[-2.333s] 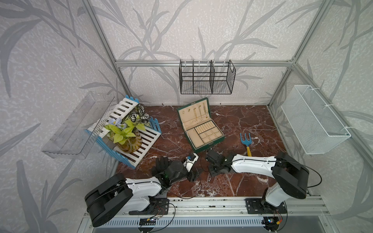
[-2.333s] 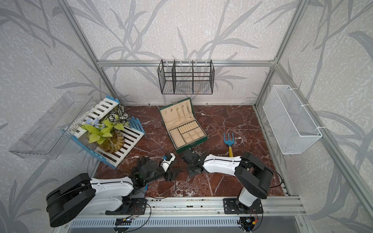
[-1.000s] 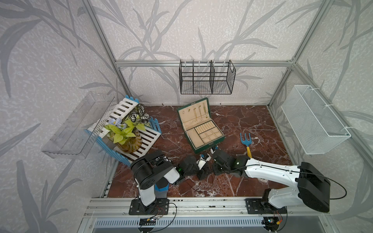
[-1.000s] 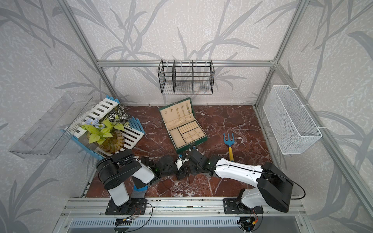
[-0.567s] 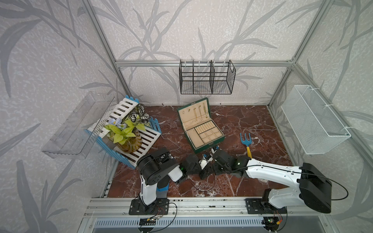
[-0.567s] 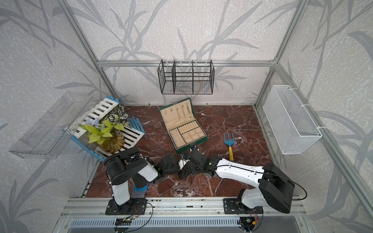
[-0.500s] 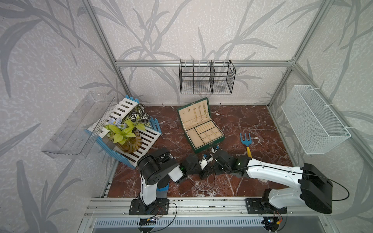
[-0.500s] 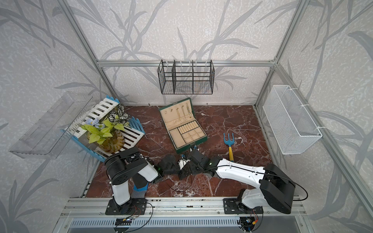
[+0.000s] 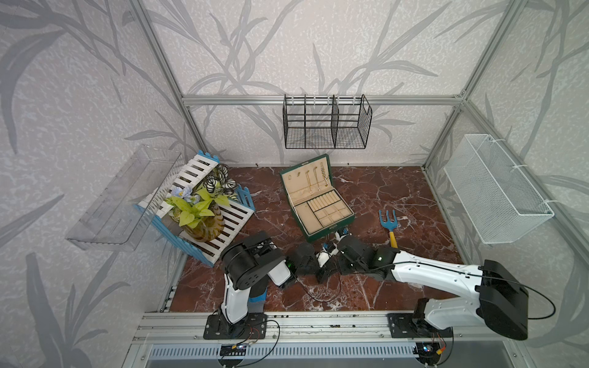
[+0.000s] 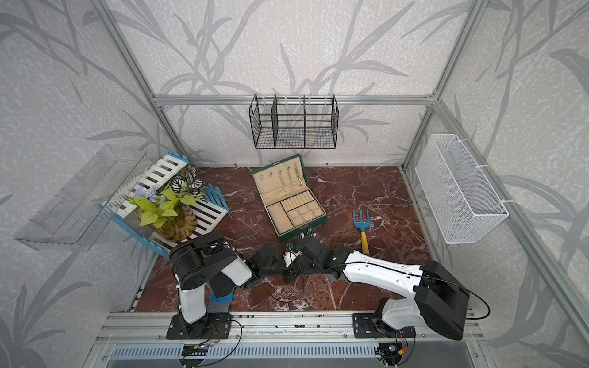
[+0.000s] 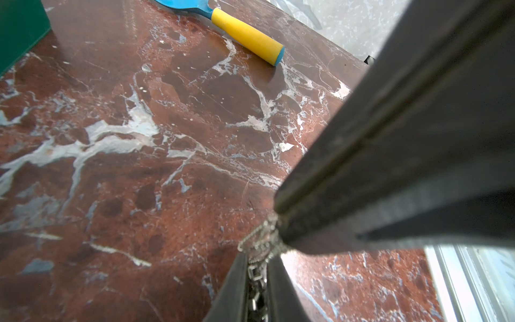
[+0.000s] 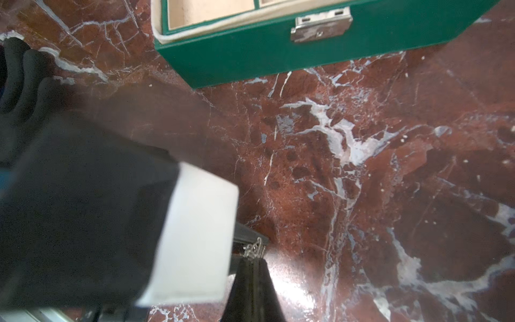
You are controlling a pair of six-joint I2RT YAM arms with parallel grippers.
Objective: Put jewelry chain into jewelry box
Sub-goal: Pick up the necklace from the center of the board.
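The jewelry box is a dark green case that stands open at mid table, showing its beige lining; its front wall and metal clasp show in the right wrist view. In front of it my two grippers meet tip to tip. The jewelry chain is a small silver bunch just above the red marble. My left gripper is shut on it, with links caught between its fingers. My right gripper pinches the same bunch at its tips. The chain cannot be made out in the top views.
A blue garden fork with a yellow handle lies right of the box. A plant in a glass vase sits on a white-and-blue slatted rack at the left. Wire baskets hang on the back wall and right wall. A black cable loops near the front.
The left arm has folded back toward its base and its jaws have narrowed onto the chain. The right gripper has shifted slightly toward the box. The right gripper stays shut.
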